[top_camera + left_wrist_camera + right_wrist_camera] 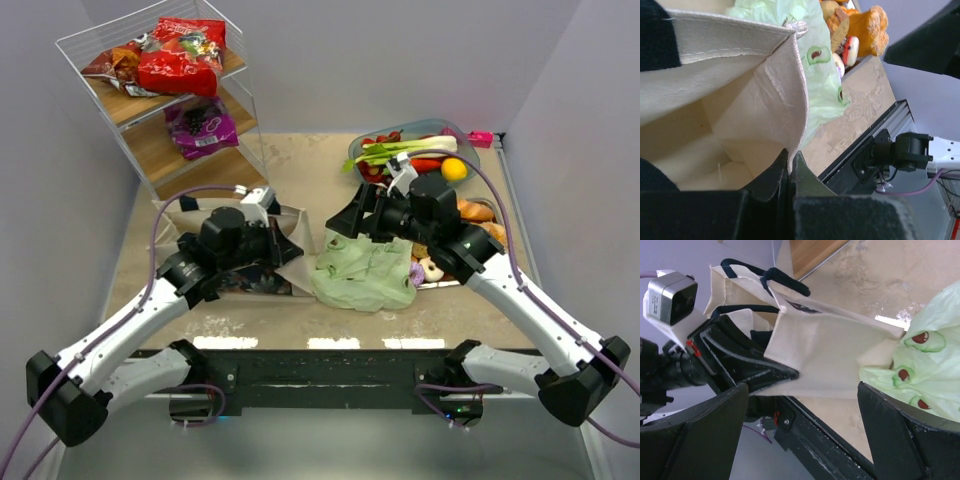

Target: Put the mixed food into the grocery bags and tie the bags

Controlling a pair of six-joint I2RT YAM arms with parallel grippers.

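Canvas tote [740,100] rim pinched in left gripper [790,167]; right gripper [802,390] wide, empty, just beside avocado-print bag [920,365], mixed food [410,150] behind it, toward far-right corner of table [300,160].

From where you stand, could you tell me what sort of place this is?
Probably a lab cell staged for grocery packing: plain grey walls box in a beige stone-patterned table, a white wire rack with wooden shelves holds shiny red snack packets, and a beige canvas tote with black handles stands open.
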